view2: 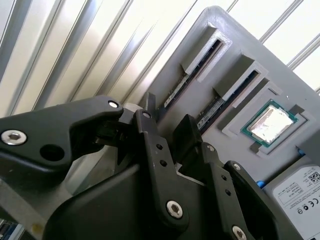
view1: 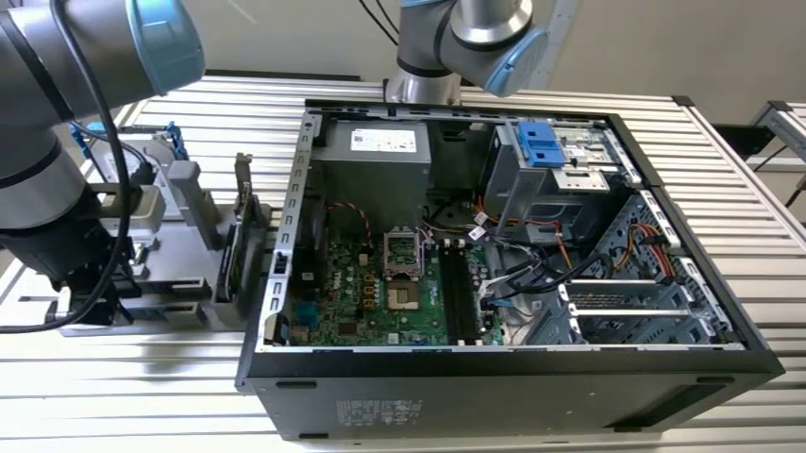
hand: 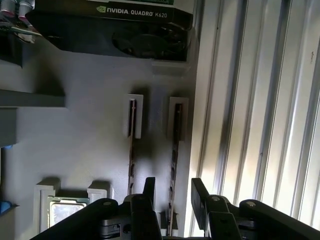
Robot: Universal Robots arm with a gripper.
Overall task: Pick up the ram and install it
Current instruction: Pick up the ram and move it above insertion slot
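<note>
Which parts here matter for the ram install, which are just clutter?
In play: ram stick nearest the claw, motherboard in the open case.
Lying about: other ram stick, processor, hard drive, graphics card.

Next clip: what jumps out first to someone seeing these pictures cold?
The open computer case in the middle of the exterior view, green motherboard bared. At the exterior view's left the arm hangs over a grey parts tray; in the first wrist view the open claw straddles one ram standing on edge in its slot, a second stick beside it.
</note>
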